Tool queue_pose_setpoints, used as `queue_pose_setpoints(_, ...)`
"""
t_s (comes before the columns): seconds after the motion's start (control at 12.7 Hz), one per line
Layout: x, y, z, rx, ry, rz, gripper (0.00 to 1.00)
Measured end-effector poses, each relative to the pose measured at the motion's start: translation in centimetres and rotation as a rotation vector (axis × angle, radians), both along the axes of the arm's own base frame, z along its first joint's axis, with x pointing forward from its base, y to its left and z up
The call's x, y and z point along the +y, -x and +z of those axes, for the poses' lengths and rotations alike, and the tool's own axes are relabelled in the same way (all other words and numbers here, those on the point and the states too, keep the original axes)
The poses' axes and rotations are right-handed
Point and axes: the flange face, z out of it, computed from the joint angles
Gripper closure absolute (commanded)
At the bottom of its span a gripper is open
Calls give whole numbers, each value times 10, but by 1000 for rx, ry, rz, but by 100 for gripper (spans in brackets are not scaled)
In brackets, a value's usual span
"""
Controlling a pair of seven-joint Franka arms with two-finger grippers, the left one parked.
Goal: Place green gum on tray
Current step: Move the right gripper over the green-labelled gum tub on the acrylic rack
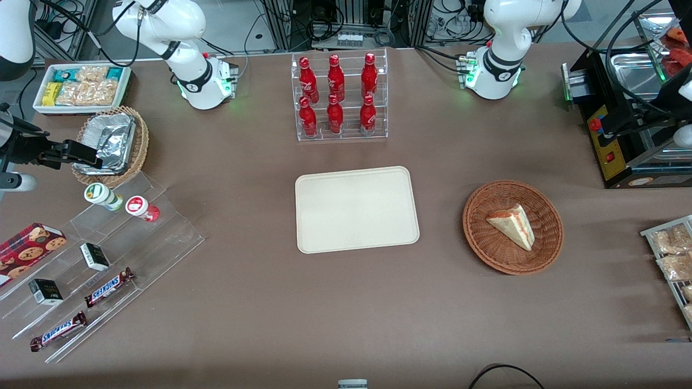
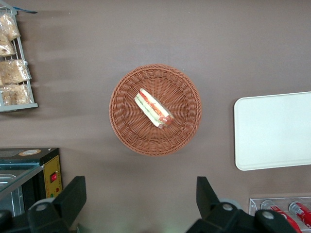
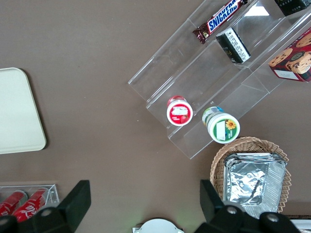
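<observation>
The pincer (image 1: pixel 86 158) is showing only as a dark shape reaching in from the working arm's end of the bench (image 1: pixel 259 302), hanging above the wicker basket (image 1: pixel 141 141) of foil containers (image 1: pixel 111 141); the rest of its arm is being cut off by the picture's edge. In the right wrist view its two fingers (image 3: pixel 77 196) are standing wide apart with nothing between them, pointing straight down at bare bench surface.

The green gum (image 1: pixel 101 195) is sitting on the upper step of a clear stepped display rack (image 1: pixel 167 227) near the bench's edge at the working arm's end, just nearer the front camera than the basket. A red-lidded bottle (image 1: pixel 141 208) is standing just beside it, apart from it. The wording on both lids is too small to read.

The tray (image 1: pixel 357 209) is lying flat at the middle of the bench, well apart from the gum; the right wrist view is catching only one end of it (image 3: pixel 19 114).

The rack's lower steps are partly running off the picture, carrying Snickers bars (image 1: pixel 108 287) and small dark boxes (image 1: pixel 94 256).
</observation>
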Motion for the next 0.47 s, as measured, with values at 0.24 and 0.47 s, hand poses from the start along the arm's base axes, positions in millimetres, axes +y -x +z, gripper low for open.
queue_pose_setpoints(0.24,1,-1,5,-11,2,-4,0)
queue_pose_setpoints(0.47,1,-2,7,-17,12,-77,0)
